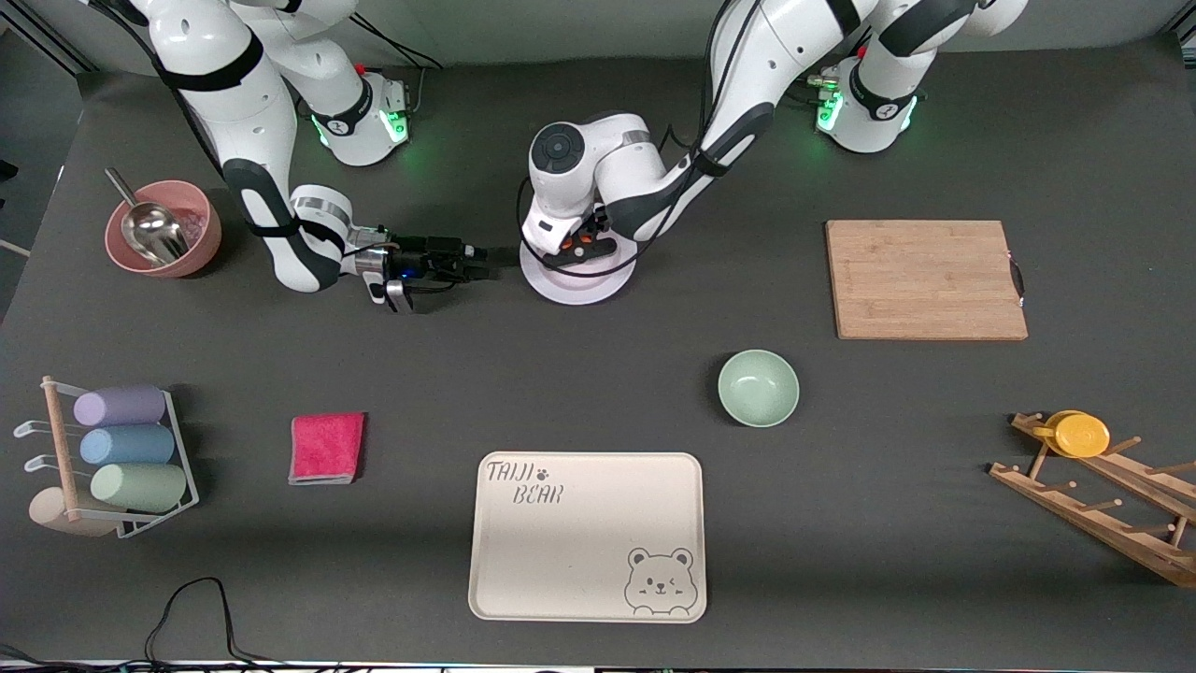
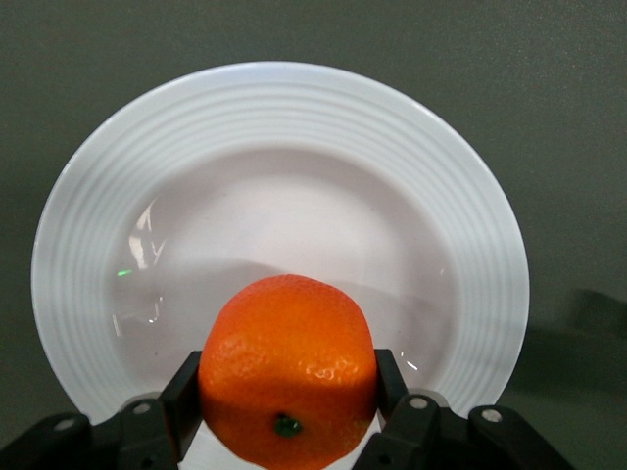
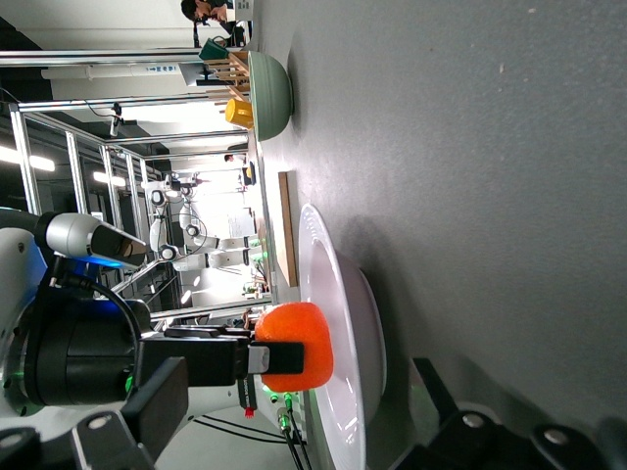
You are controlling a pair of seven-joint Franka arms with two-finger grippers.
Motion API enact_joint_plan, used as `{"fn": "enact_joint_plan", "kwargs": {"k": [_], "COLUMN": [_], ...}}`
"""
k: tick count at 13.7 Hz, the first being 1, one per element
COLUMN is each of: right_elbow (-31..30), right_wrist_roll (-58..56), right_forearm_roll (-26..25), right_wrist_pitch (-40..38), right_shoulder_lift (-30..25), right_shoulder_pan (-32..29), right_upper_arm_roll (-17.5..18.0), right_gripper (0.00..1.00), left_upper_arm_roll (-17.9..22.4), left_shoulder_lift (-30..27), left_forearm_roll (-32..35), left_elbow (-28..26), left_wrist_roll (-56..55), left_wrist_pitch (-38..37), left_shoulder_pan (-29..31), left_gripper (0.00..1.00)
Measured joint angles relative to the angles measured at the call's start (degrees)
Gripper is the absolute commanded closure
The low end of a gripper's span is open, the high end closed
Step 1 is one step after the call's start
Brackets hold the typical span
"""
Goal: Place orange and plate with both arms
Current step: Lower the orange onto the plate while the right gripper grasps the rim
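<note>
Tray [image 1: 587, 536], lower centre, reading "TAIJI BEAR". Left gripper [image 2: 289, 411] is clenching orange [image 2: 289, 370] over plate [image 2: 88, 245]. Right gripper [image 1: 486, 264] is waiting beside plate; state unclear.

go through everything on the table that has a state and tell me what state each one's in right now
orange: gripped, held over the plate
plate: flat on the table, nothing resting on it
left tool: shut on the orange
right tool: low beside the plate, not holding it
green bowl: upright, empty
pink bowl: upright, metal scoop inside
bear tray: flat, empty
</note>
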Motion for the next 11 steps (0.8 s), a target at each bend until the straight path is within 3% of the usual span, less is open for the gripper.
{"fn": "enact_joint_plan", "kwargs": {"k": [6, 11], "right_elbow": [0.0, 0.0], "right_wrist_roll": [0.0, -0.1], "right_forearm_roll": [0.2, 1.9], "right_wrist_pitch": [0.0, 0.0], "right_shoulder_lift": [0.0, 0.0], "right_shoulder_pan": [0.0, 0.7], "right_upper_arm_roll": [0.0, 0.0], "right_gripper": [0.0, 0.0], "left_upper_arm_roll": [2.2, 2.9], "left_shoulder_lift": [0.0, -1.8], "left_forearm_roll": [1.8, 2.1], "left_elbow": [0.1, 2.1], "left_wrist_roll": [-1.2, 0.7], "left_wrist_pitch": [0.6, -2.7], "left_shoulder_pan": [-2.5, -0.7], "left_gripper": [0.0, 0.0]}}
